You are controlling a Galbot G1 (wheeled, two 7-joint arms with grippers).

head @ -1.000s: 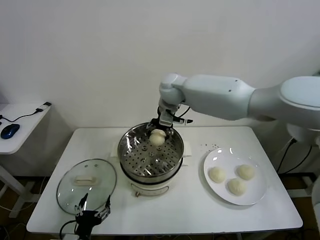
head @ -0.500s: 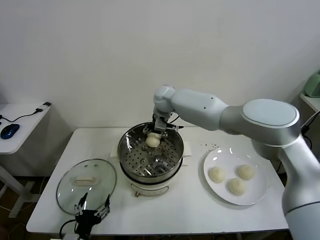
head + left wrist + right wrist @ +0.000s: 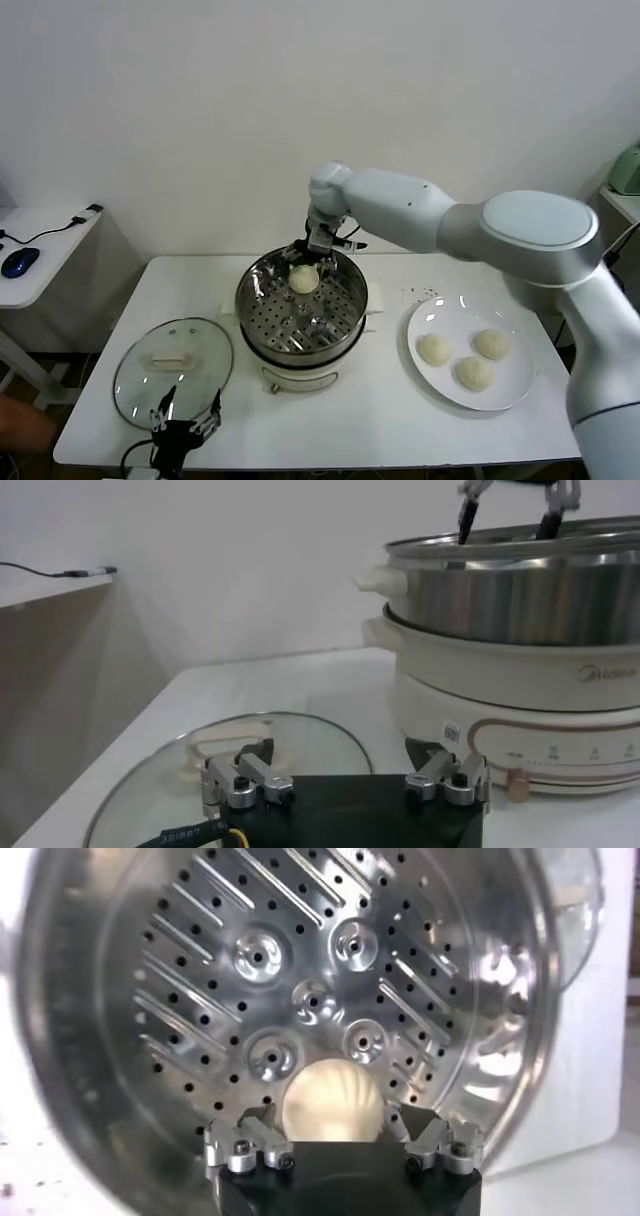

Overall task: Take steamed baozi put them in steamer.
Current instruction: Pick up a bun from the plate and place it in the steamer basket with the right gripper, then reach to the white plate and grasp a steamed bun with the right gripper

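Since a second ago: right tool [image 3: 318, 247] spreading wide, letting baozi [image 3: 303, 279] settle in steamer [image 3: 262, 300]. Handling soft, light, dentable; no longer cupping flanks. Left tool [image 3: 185, 430] idling open.

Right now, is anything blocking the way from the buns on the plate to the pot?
Nothing visible does. The three baozi sit on the plate, bare table lies before the steamer, and its lid is off.

The round shiny stainless-steel steamer [image 3: 300, 998] is cut off by the right wrist view's edges; the small cream-white baozi's [image 3: 332, 1104] lower part hides behind the right gripper [image 3: 340, 1148].
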